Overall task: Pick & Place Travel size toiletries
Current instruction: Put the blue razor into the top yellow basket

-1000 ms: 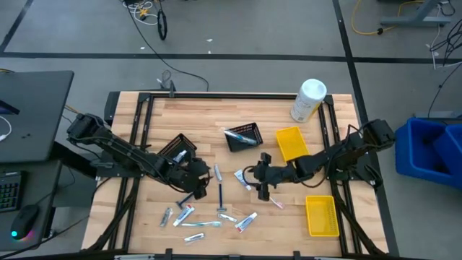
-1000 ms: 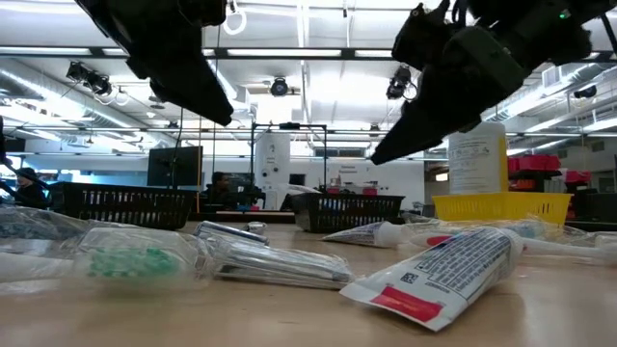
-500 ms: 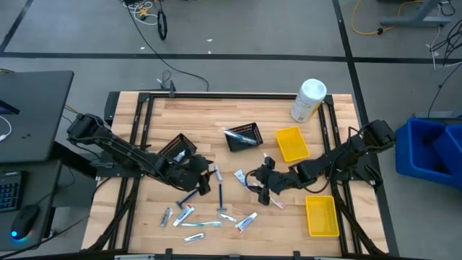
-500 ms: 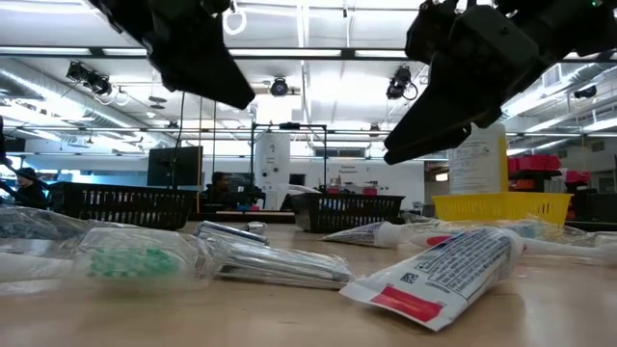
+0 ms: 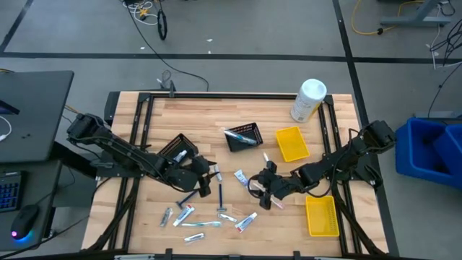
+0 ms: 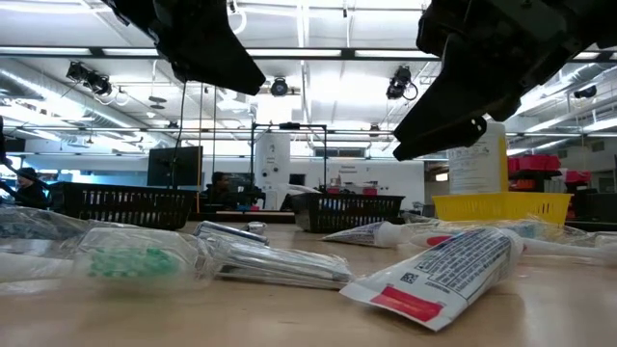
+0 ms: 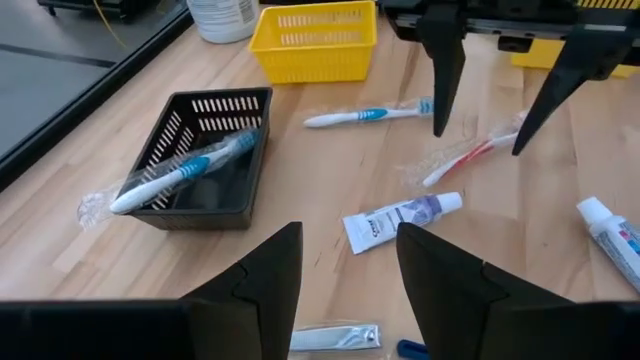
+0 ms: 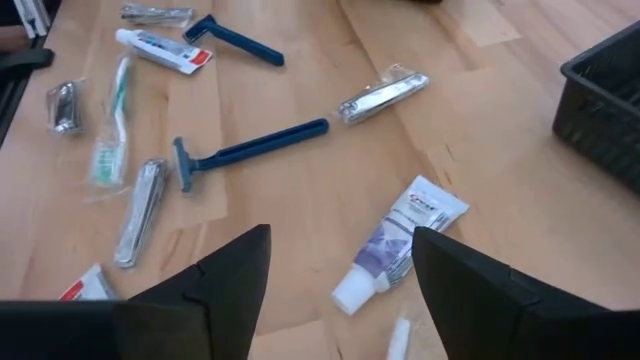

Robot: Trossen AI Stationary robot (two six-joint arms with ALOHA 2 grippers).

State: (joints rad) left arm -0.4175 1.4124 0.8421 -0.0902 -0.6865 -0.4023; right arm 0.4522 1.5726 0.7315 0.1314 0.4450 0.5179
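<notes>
Both empty pincers are hanging above the wooden surface (image 5: pixel 188 115), near the white-and-purple toothpaste tube (image 7: pixel 400 217), likely lining up a pick. The left pincer (image 7: pixel 348 262) and right pincer (image 8: pixel 340 262) are both partly open, holding nothing; the tube is lying flat between them.

Under me the pale wooden table top (image 8: pixel 300 190) looks matt, its plank grain plain to see. My own dark fingers (image 8: pixel 220 290) are smooth matt plastic. The white-and-purple toothpaste tube (image 8: pixel 398 240) has a soft plastic sheen, and the slim silvery packet (image 8: pixel 382 93) glints like foil. The blue razor (image 8: pixel 245 150) is smooth plastic. The black mesh basket (image 7: pixel 205 155) is a dull grid, the yellow tray (image 7: pixel 318 40) glossier plastic, and the toothbrush (image 7: pixel 180 172) lies in crinkly clear wrap
</notes>
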